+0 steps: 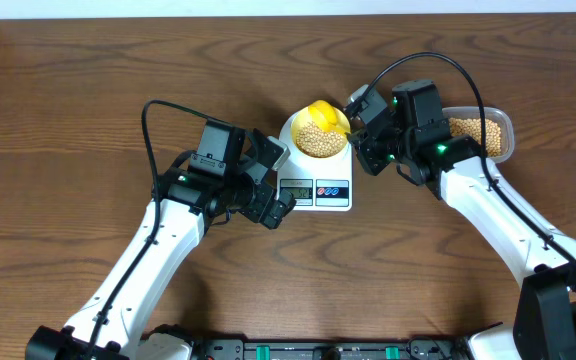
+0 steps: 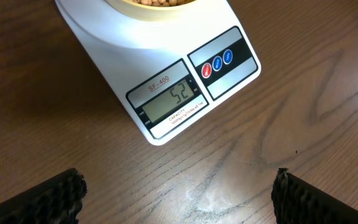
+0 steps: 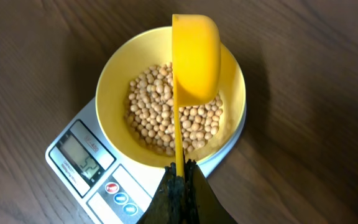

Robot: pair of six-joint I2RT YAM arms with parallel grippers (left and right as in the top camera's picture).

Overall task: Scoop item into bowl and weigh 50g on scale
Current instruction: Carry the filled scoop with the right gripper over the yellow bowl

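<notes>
scale (image 2: 104,43) display (image 2: 169,101) reading 52, label SF-400 above it, small print CAPACITY beneath

Light falls evenly and fairly brightly from above. The dark brown wooden desk (image 2: 229,180) shows a pale sheen in the left wrist view; soft shadow edges the white flat kitchen scale (image 2: 104,43). Focus is sharp.

The yellow scoop (image 3: 196,56) in the right gripper (image 3: 180,171) hangs over the bowl (image 3: 106,99), partly blocking it from above, the left gripper (image 1: 280,180) crowds the left side of the scale (image 1: 343,200), and bare table (image 1: 68,100) lies open far left.
</notes>
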